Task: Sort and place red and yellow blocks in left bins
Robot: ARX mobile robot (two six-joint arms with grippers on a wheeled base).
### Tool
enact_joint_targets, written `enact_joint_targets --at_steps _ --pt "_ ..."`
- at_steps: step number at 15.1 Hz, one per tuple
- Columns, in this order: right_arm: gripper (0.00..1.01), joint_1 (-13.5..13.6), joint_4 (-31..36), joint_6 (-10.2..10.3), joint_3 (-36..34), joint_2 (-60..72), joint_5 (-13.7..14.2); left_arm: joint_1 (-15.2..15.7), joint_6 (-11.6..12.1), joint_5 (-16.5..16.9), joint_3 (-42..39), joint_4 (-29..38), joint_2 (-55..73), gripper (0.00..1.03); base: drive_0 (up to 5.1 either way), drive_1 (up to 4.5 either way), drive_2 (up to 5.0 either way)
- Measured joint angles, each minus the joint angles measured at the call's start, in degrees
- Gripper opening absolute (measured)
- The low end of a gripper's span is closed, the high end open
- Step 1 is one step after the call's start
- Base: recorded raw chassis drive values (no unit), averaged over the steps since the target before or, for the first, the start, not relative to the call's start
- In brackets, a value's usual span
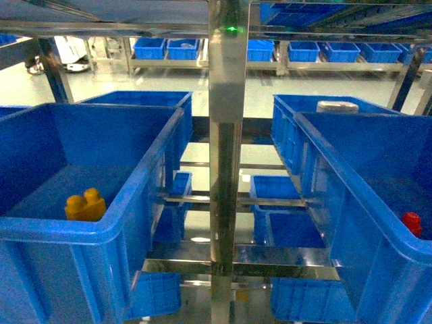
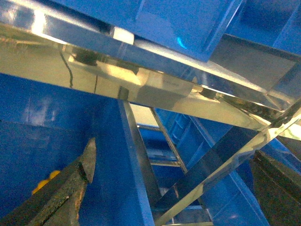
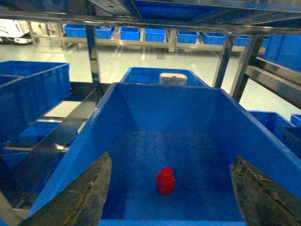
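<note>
The orange-yellow two-stud plastic brick (image 1: 86, 204) is seen near the front wall of the large deep blue left crate (image 1: 40, 228). The small red one-stud brick (image 3: 165, 181) lies on the right blue crate's (image 3: 263, 141) floor. Both claws (image 3: 171, 200) (image 2: 171, 188) are spread wide, holding nothing.

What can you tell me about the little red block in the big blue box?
The red block is a small, shiny plastic-looking toy brick, cube-like with one round stud on top. It stands upright on the floor of the right blue crate, near the front wall, touching only the floor. Nothing else shows in that crate. The right gripper is open in front of it, its dark fingers wide apart and not touching it. In the head view only its top peeks over the crate's rim.
</note>
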Motion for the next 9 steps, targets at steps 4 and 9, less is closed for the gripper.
enact_joint_targets --at_steps 4,9 --pt "0.30 2.89 -3.04 1.38 -3.58 -10.08 2.62 -2.80 15.39 -17.75 -12.87 15.19 -6.95 0.61 0.0 0.00 0.0" --pt "0.02 8.20 -6.54 1.60 -7.30 -17.18 7.76 -2.62 19.32 -18.21 -23.34 17.79 -13.57 0.10 0.0 0.00 0.0"
